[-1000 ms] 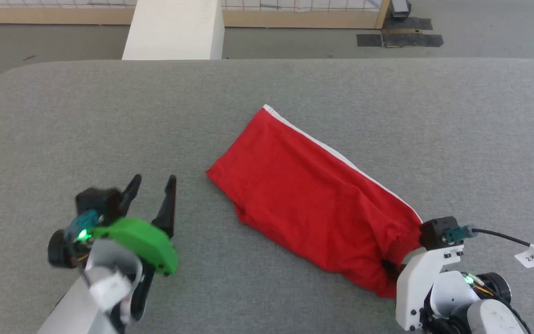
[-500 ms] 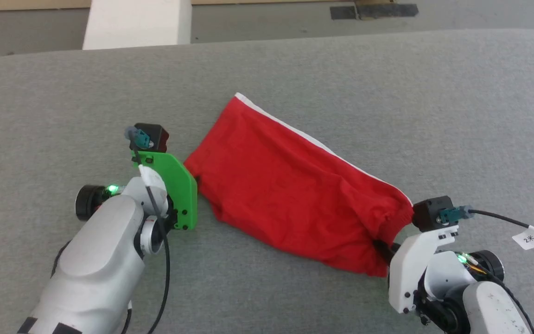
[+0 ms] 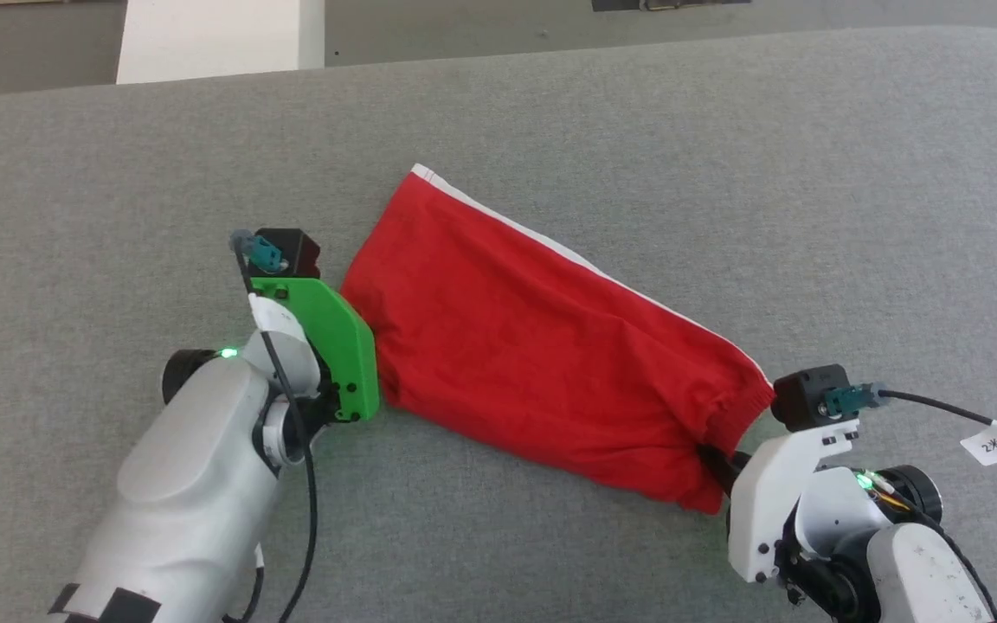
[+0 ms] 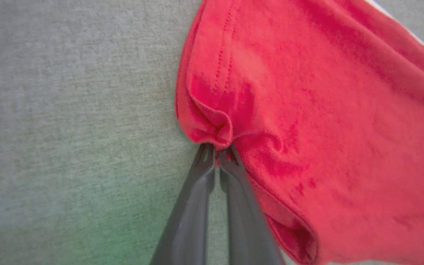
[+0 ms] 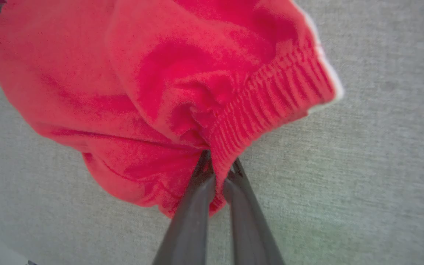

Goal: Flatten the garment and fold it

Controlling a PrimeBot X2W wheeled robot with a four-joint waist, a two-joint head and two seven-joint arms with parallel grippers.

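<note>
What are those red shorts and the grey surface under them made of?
Red shorts: soft matte knit fabric, probably; they wrinkle, and the ribbed waistband looks elastic. Grey surface: seemingly a woven cloth covering, matte, with a fine speckled weave.

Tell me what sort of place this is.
Probably a robot test lab: a broad grey cloth-covered table with the garment on it, bare grey floor beyond, a plain white block.

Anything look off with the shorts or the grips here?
Nothing damaged. The shorts lie diagonally on the table, wrinkled rather than flat, and pucker at both ends: the left gripper is shut on a hem corner, the right gripper on the elastic waistband. That looks normal mid-flattening.
</note>
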